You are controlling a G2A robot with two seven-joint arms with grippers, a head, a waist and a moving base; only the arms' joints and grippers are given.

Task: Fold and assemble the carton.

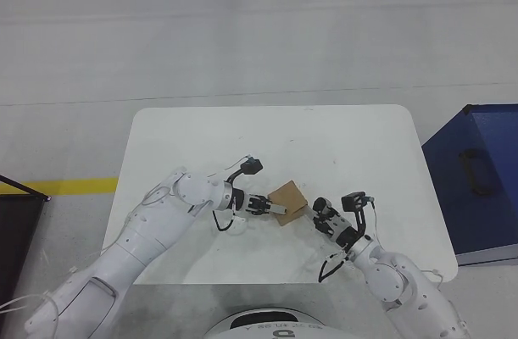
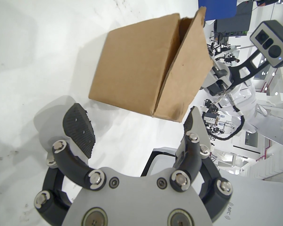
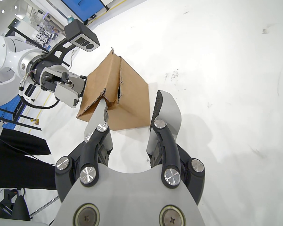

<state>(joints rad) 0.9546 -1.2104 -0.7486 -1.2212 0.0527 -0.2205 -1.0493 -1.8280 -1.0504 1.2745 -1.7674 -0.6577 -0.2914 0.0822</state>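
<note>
Top view, at the moment of capture: your small brown carton (image 1: 288, 202) sat on the white surface (image 1: 343, 136), a little toward the robot's side of the middle. The two arms flanked it, the left gripper (image 1: 260, 204) at one side and the right gripper (image 1: 320, 208) at the other. The box was only partly formed. Its panels stood tilted, a seam gaped between two of them, and one flap edge hung loose.

From your left wrist view, the left gripper (image 2: 134, 114) had its jaws wide apart and held nothing. The carton (image 2: 132, 71) lay just beyond them, its nearest corner pointing into the gap. The right gripper (image 2: 217, 76) showed past the far side of the box, close against a panel.

From your right wrist view, the right gripper (image 3: 131, 98) also had its jaws apart — they straddled the near corner of the carton (image 3: 132, 90), and one jaw's tip sat at the loose flap. Whether it touched the cardboard, you could not tell. The left gripper (image 3: 68, 88) stood close against the opposite panel.

A blue case (image 1: 487, 182) stood on the floor off the right edge of the surface.
</note>
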